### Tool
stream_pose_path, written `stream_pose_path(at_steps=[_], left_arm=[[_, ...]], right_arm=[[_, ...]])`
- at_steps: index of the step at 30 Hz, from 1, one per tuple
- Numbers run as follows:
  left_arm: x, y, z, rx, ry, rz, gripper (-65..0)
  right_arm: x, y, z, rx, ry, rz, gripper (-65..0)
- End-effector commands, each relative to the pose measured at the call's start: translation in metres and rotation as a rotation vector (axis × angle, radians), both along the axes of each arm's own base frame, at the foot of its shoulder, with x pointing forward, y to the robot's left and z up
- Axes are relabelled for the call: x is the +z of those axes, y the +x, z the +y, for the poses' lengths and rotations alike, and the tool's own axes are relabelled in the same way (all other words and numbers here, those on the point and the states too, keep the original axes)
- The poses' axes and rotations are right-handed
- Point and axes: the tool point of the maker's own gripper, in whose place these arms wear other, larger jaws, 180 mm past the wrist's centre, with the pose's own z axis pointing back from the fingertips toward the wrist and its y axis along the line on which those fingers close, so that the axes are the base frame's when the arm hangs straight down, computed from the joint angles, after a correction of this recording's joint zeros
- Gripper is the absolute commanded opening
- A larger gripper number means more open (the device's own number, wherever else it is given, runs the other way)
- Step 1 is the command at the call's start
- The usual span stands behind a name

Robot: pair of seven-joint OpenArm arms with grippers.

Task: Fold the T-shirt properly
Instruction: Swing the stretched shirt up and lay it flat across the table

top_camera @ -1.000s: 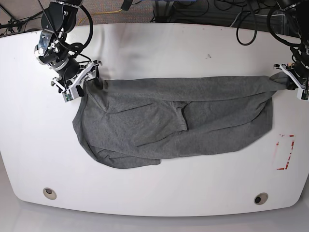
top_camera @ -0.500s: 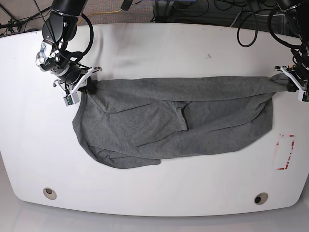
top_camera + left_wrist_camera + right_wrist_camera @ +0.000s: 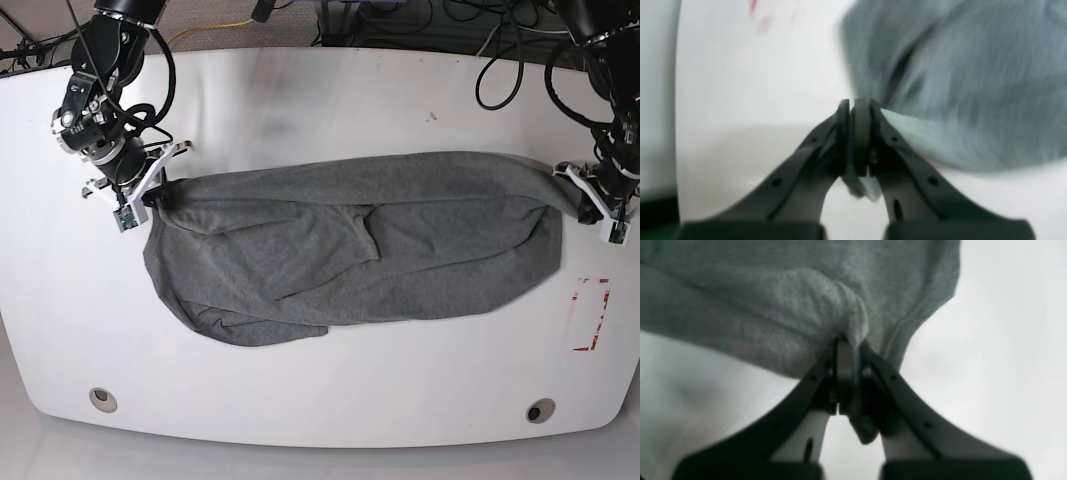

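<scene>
Both arms gripping the garment ahead of folding. The T-shirt [image 3: 350, 245] lies across the middle of the white desk [image 3: 320, 390], spread from 9 o'clock to 3 o'clock, wrinkled, with a loose flap doubled over its centre and a rounded bulge sagging toward 7 o'clock. The right end effector [image 3: 150, 195], at the 9 o'clock end, is closed on a bunched pinch of fabric; its wrist view shows cloth gathered between the closed jaws. The left end effector [image 3: 592, 198], at the 3 o'clock end, is likewise closed on the opposite corner, a tuft of fabric poking out behind the jaws in its wrist view. Red tape marks [image 3: 590, 315] sit near 4 o'clock. Progress, as judged: early. The cloth is held at two ends but not flattened; no neat fold is visible. Smoothing and every fold remain.
</scene>
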Motion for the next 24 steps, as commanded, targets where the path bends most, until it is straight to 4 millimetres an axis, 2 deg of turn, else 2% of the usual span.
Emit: stream_pose_path(at_steps=[1, 5, 9, 13, 17, 20, 21, 24], left_arm=[[0.037, 0.02, -0.005, -0.018, 0.016, -0.123, -65.0], [0.074, 0.053, -0.019, -0.048, 0.007, -0.235, -65.0], [0.102, 0.073, -0.033, -0.092, 0.015, -0.303, -65.0], [0.134, 0.096, -0.047, -0.124, 0.031, -0.359, -65.0], [0.163, 0.109, -0.047, -0.094, 0.049, -0.393, -65.0], [0.196, 0.12, -0.043, -0.077, 0.05, -0.46, -65.0], [0.202, 0.123, -0.043, -0.075, 0.046, -0.47, -65.0], [0.222, 0.131, -0.031, -0.024, 0.026, -0.479, -65.0]], right_arm=[[0.034, 0.021, -0.012, 0.012, -0.047, -0.097, -65.0], [0.069, 0.049, -0.028, 0.006, -0.107, -0.172, -65.0], [0.106, 0.07, -0.043, -0.007, -0.169, -0.235, -65.0], [0.137, 0.098, -0.044, 0.017, -0.196, -0.295, -65.0], [0.168, 0.12, -0.044, 0.055, -0.249, -0.341, -65.0], [0.195, 0.138, -0.048, 0.052, -0.257, -0.387, -65.0], [0.202, 0.144, -0.047, 0.056, -0.256, -0.396, -65.0], [0.229, 0.162, -0.048, 0.077, -0.296, -0.417, -65.0]])
